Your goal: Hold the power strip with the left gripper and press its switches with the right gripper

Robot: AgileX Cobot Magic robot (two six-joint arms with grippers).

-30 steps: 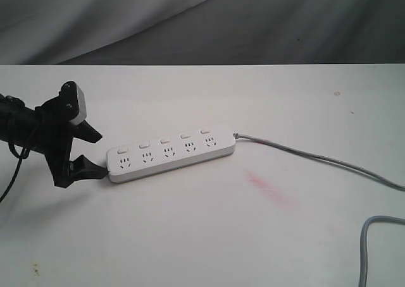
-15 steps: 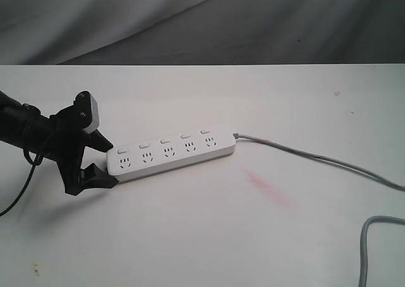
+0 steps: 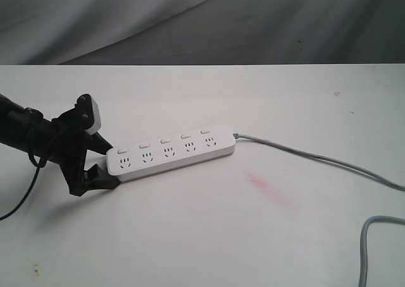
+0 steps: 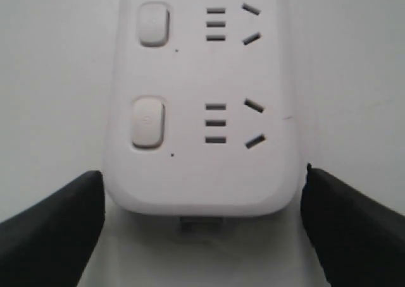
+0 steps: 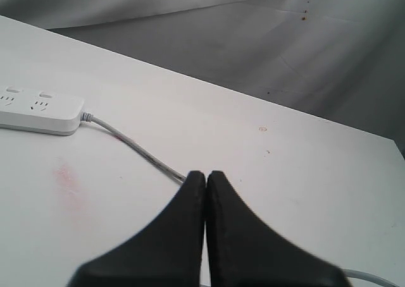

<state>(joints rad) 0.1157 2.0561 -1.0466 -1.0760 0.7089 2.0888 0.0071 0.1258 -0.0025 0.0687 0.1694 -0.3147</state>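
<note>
Exterior view, left end effector (image 3: 103, 162): near the left edge of the table (image 3: 209, 243), fingers apart, one on each side of the power strip's rounded end.
Left wrist view, grip: left end effector (image 4: 202, 195) straddles that end; its black fingers (image 4: 50, 233) sit just beside the two long sides, and whether they touch cannot be told.
Power strip (image 3: 171, 154) (image 4: 202, 167) (image 5: 38, 113): flat on the table, left of centre, about midway between the far and near edges.
Switches (image 3: 164, 140) (image 4: 147, 121): five white rockers in a row along the far side.
Cord (image 3: 304, 155) (image 5: 133, 148): grey, leaving the strip's right end and running to the right edge.
Pink smear (image 3: 266, 187) (image 5: 66, 176): on the table just right of the strip.
Right end effector (image 5: 205, 173): seen only in its wrist view, fingers pressed together on nothing, well apart from the strip.
</note>
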